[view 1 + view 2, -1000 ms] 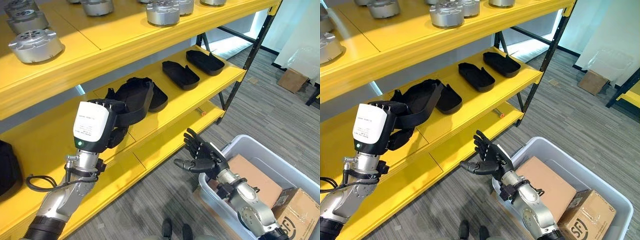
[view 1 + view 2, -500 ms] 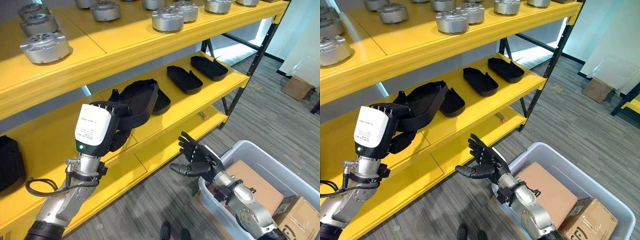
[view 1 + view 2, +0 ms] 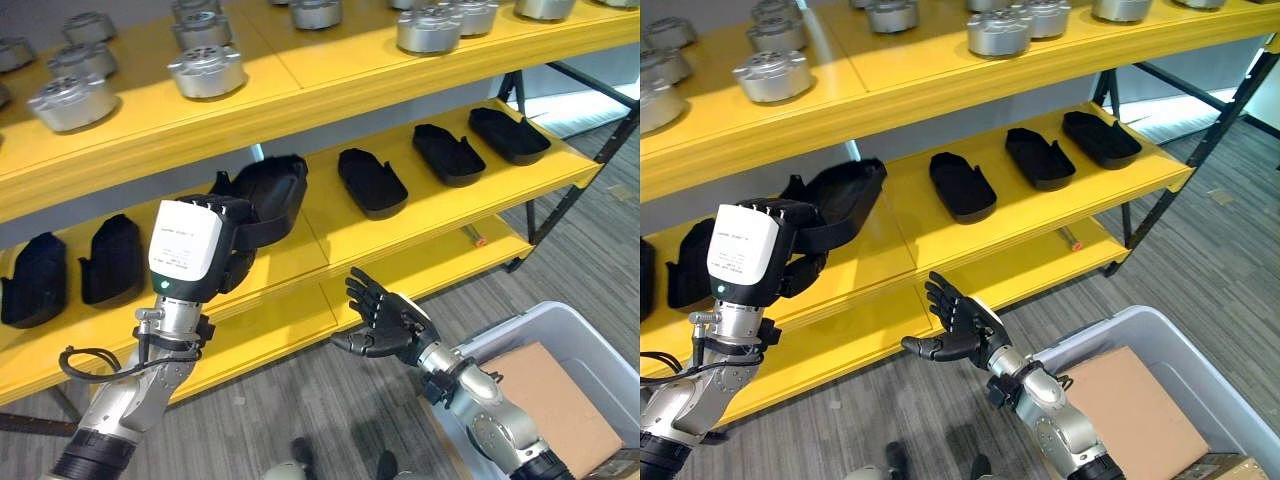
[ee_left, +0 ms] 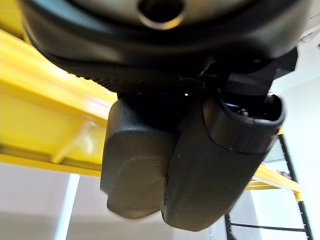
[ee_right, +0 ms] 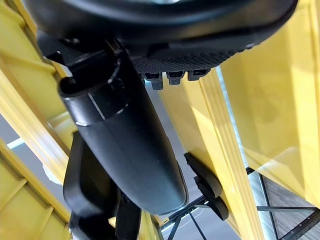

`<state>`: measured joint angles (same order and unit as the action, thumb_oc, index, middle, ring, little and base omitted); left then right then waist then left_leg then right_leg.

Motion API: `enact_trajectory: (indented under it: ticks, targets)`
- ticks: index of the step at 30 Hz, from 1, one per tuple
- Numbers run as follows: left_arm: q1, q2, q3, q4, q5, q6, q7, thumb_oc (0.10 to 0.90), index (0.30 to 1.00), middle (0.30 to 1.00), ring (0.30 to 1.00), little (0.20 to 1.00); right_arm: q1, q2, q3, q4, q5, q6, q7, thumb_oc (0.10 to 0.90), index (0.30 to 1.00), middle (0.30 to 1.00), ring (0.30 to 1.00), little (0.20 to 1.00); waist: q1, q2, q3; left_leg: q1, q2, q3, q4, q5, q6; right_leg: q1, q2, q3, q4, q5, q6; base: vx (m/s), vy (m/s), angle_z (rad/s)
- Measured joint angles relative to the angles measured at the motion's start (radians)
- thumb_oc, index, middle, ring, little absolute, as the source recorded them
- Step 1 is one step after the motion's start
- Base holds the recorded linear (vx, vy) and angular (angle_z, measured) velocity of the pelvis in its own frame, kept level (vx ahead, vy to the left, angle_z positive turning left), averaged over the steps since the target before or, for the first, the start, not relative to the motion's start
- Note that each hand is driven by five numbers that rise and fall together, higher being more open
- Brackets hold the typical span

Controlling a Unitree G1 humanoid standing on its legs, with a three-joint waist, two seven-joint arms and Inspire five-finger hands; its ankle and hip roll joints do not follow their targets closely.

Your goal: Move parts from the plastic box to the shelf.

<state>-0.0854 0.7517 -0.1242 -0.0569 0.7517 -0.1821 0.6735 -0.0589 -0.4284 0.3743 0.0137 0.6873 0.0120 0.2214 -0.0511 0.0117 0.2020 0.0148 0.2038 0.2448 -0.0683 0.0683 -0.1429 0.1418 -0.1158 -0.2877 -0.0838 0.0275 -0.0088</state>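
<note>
My left hand [image 3: 232, 228] is shut on a black shoe-shaped part [image 3: 270, 194], holding it tilted over the middle yellow shelf [image 3: 330, 225]. Whether the part touches the shelf I cannot tell. Up close in the left wrist view the thumb [image 4: 225, 165] is curled round dark plastic. Three like parts [image 3: 372, 182] lie in a row further right on that shelf, and two more [image 3: 112, 258] lie at its left. My right hand [image 3: 385, 320] hangs open and empty before the low shelf, left of the grey plastic box [image 3: 1120, 325].
Several silver round metal parts [image 3: 207, 70] stand on the top shelf. A brown cardboard box [image 3: 548, 400] lies in the plastic box. A small orange item [image 3: 473, 237] lies on the low shelf. Grey carpet floor spreads at the lower right.
The camera has swung left, so more of the shelf's left end shows. The held part now stands apart from the nearest laid part. Both hands have turned, but their fingers keep their pose.
</note>
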Motion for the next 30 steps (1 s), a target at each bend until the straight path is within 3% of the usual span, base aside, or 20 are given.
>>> enact_trajectory:
  ticks: [2,3,4,5,6,8,9,11,12,15,17,23,24,25,26,27,28,29,30]
  targets:
    - [-0.006,-0.027,0.0,0.0,0.0,-0.001,0.0,0.4,0.3,0.3,0.3,0.3,0.015,-0.026,-0.003,0.0,0.0,0.0,-0.001,0.9,1.0,1.0,1.0,1.0,-0.001,-0.005,0.001,-0.009,0.034,0.01,0.017,0.023,0.004,0.022,-0.036,-0.028,0.0,0.003,0.039,0.1,0.262,0.41]
    - [-0.002,-0.033,0.0,-0.001,0.0,-0.001,0.0,0.4,0.3,0.3,0.3,0.3,0.021,-0.035,-0.003,-0.001,0.0,0.0,-0.001,0.9,1.0,1.0,1.0,1.0,-0.001,0.003,0.0,-0.011,0.041,0.025,0.03,0.036,0.025,0.031,-0.048,-0.033,0.002,0.0,0.075,0.12,0.285,0.28]
    - [0.002,-0.035,-0.001,-0.001,0.0,-0.001,0.0,0.4,0.3,0.3,0.3,0.3,0.023,-0.055,-0.002,-0.004,0.0,0.0,0.0,0.9,1.0,1.0,1.0,1.0,-0.003,0.031,0.0,-0.003,0.041,0.023,0.032,0.064,0.064,0.042,-0.047,-0.032,0.004,0.002,0.107,0.15,0.329,0.07]
    - [0.009,-0.037,-0.001,0.0,0.0,-0.001,0.001,0.4,0.3,0.3,0.3,0.3,0.023,-0.072,-0.004,0.002,0.0,-0.001,0.004,0.9,1.0,1.0,1.0,1.0,0.002,0.065,-0.003,0.012,0.036,0.028,0.021,0.071,0.033,0.05,-0.049,-0.024,0.005,0.004,0.137,0.1,0.208,0.09]
    - [0.014,-0.038,0.0,0.006,0.0,0.003,0.0,0.4,0.3,0.3,0.3,0.3,0.027,-0.042,-0.003,0.03,0.0,0.0,-0.006,0.9,1.0,1.0,1.0,1.0,-0.002,0.041,-0.01,0.021,-0.013,0.022,0.004,0.079,0.04,0.053,-0.089,-0.016,0.005,-0.001,0.158,0.06,0.115,0.18]
    - [0.013,-0.038,0.002,0.006,-0.001,0.011,0.001,0.4,0.3,0.3,0.3,0.3,0.04,-0.026,0.01,0.032,-0.001,0.003,-0.002,0.9,1.0,1.0,1.0,1.0,0.001,0.003,-0.009,0.019,-0.081,0.01,-0.01,0.073,0.061,0.041,-0.142,0.032,0.008,-0.016,0.169,0.0,0.001,0.34]
    - [0.026,-0.033,0.006,0.005,-0.002,0.021,0.001,0.4,0.3,0.3,0.3,0.3,0.041,-0.018,0.024,0.032,-0.003,0.013,0.002,0.9,1.0,1.0,1.0,1.0,0.017,-0.001,-0.009,0.018,-0.1,0.015,-0.01,0.072,0.074,0.024,-0.146,0.035,0.022,-0.023,0.177,0.0,0.0,0.19]
    - [0.038,-0.021,0.012,0.006,-0.002,0.037,0.001,0.4,0.3,0.3,0.3,0.3,0.042,0.003,0.028,0.032,-0.004,0.016,0.012,0.9,1.0,1.0,1.0,1.0,0.027,0.0,-0.009,0.023,-0.113,0.009,-0.009,0.068,0.08,0.008,-0.112,0.035,0.031,-0.022,0.176,0.31,0.569,0.21]
    - [0.036,-0.017,0.014,0.015,-0.001,0.032,0.001,0.4,0.3,0.3,0.3,0.3,0.058,0.009,0.02,0.027,-0.003,0.013,0.018,0.9,1.0,1.0,1.0,1.0,0.028,-0.008,-0.009,0.027,-0.137,-0.003,-0.002,0.045,0.106,0.019,-0.105,0.028,0.037,0.005,0.179,0.4,0.741,0.38]
    - [0.03,-0.016,0.01,0.04,-0.002,0.021,-0.004,0.4,0.3,0.3,0.3,0.3,0.057,0.014,0.014,0.018,-0.02,0.015,0.007,0.9,1.0,1.0,1.0,1.0,0.034,-0.015,-0.014,0.06,-0.155,-0.024,-0.012,0.031,0.11,0.04,-0.124,0.01,0.066,0.005,0.177,0.11,0.256,0.17]
    - [0.005,-0.015,0.01,0.039,-0.002,0.02,-0.004,0.4,0.3,0.3,0.3,0.3,0.045,0.039,0.015,0.018,-0.02,0.015,-0.005,0.9,1.0,1.0,1.0,1.0,0.046,-0.045,-0.019,0.055,-0.17,-0.02,-0.012,0.022,0.113,0.033,-0.138,0.006,0.076,0.007,0.175,0.05,0.203,-0.09]
    - [-0.041,-0.018,0.003,0.037,0.0,-0.016,-0.009,0.4,0.3,0.3,0.3,0.3,0.034,0.061,0.017,0.018,-0.021,0.015,-0.019,0.9,1.0,1.0,1.0,1.0,0.051,-0.055,-0.019,0.04,-0.174,-0.001,-0.012,0.007,0.164,-0.128,-0.176,0.013,0.328,0.045,0.163,0.04,0.105,-0.09]
    - [-0.054,-0.014,-0.009,0.038,0.0,-0.016,-0.015,0.4,0.3,0.3,0.3,0.3,0.033,0.058,0.017,0.018,-0.021,0.015,-0.021,0.9,1.0,1.0,1.0,1.0,0.047,-0.055,-0.018,0.042,-0.172,-0.003,-0.012,0.005,0.174,-0.172,-0.185,0.039,0.406,0.047,0.169,0.07,-0.069,0.06]
    - [-0.066,-0.009,-0.028,0.038,0.0,-0.016,-0.017,0.4,0.3,0.3,0.3,0.3,0.034,0.056,0.018,0.019,-0.021,0.016,-0.023,0.9,1.0,1.0,1.0,1.0,0.041,-0.057,-0.018,0.043,-0.168,-0.01,-0.012,0.004,0.181,-0.222,-0.178,0.079,0.483,-0.004,0.194,0.11,-0.146,0.16]
    - [-0.068,-0.005,-0.037,0.037,0.0,-0.018,-0.017,0.4,0.3,0.3,0.3,0.3,0.034,0.056,0.019,0.02,-0.021,0.016,-0.022,0.9,1.0,1.0,1.0,1.0,0.037,-0.063,-0.02,0.043,-0.171,-0.016,-0.012,0.003,0.182,-0.234,-0.156,0.104,0.485,-0.035,0.199,0.12,-0.194,0.29]
    - [-0.069,0.0,-0.042,0.037,0.0,-0.017,-0.018,0.4,0.3,0.3,0.3,0.3,0.035,0.058,0.019,0.021,-0.021,0.016,-0.021,0.9,1.0,1.0,1.0,1.0,0.028,-0.066,-0.02,0.043,-0.175,-0.028,-0.012,0.003,0.182,-0.233,-0.136,0.124,0.432,-0.05,0.192,0.16,-0.357,0.36]
    - [-0.077,0.004,-0.044,0.037,0.0,-0.015,-0.028,0.4,0.3,0.3,0.3,0.3,0.038,0.058,0.016,0.021,-0.021,0.016,-0.02,0.9,1.0,1.0,1.0,1.0,0.026,-0.079,-0.021,0.043,-0.182,-0.035,-0.012,0.001,0.181,-0.208,-0.112,0.144,0.255,-0.039,0.185,0.17,-0.437,0.36]
    - [-0.078,0.004,-0.044,0.038,0.0,-0.011,-0.031,0.4,0.3,0.3,0.3,0.3,0.047,0.059,0.012,0.023,-0.021,0.016,-0.013,0.9,1.0,1.0,1.0,1.0,0.024,-0.085,-0.024,0.045,-0.189,-0.04,-0.012,-0.004,0.179,-0.183,-0.145,0.156,0.073,0.032,0.192,0.16,-0.459,0.26]
    - [-0.078,0.006,-0.044,0.038,0.001,-0.009,-0.031,0.4,0.3,0.3,0.3,0.3,0.05,0.06,0.013,0.023,-0.021,0.016,-0.01,0.9,1.0,1.0,1.0,1.0,0.023,-0.086,-0.025,0.048,-0.187,-0.05,-0.012,-0.007,0.177,-0.179,-0.167,0.17,0.036,0.073,0.198,0.14,-0.392,0.24]
